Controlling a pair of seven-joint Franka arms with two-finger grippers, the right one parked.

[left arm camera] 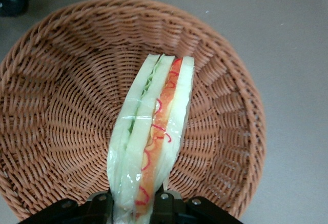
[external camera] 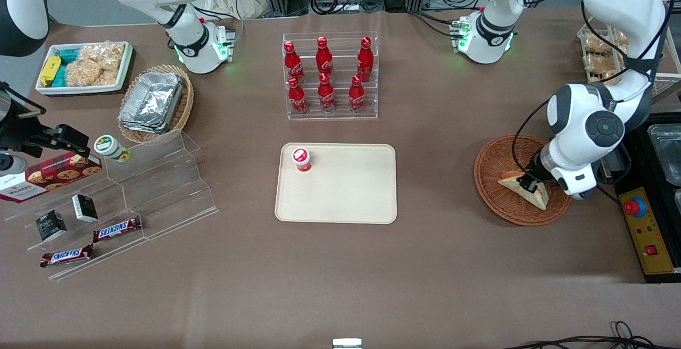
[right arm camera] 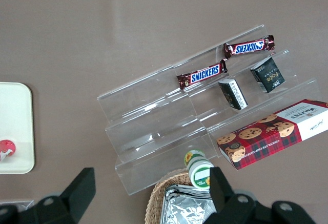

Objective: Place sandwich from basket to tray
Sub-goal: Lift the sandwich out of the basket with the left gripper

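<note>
The sandwich (external camera: 524, 188), a plastic-wrapped wedge with orange, red and green filling (left arm camera: 154, 126), sits inside the round reddish-brown wicker basket (external camera: 492, 192) toward the working arm's end of the table. My left gripper (external camera: 529, 181) reaches down into the basket (left arm camera: 61, 106) and is shut on one end of the sandwich, a black finger (left arm camera: 166, 202) pressing on each side of the wrap (left arm camera: 134, 203). The cream tray (external camera: 351, 194) lies flat at the table's middle, well apart from the basket. I cannot tell whether the sandwich still rests on the wicker.
A small red-capped cup (external camera: 301, 159) stands on the tray's corner. A clear rack of red bottles (external camera: 330, 77) stands farther from the camera than the tray. A yellow control box with a red button (external camera: 646, 229) sits beside the basket. Acrylic steps with snacks (external camera: 133, 200) lie toward the parked arm's end.
</note>
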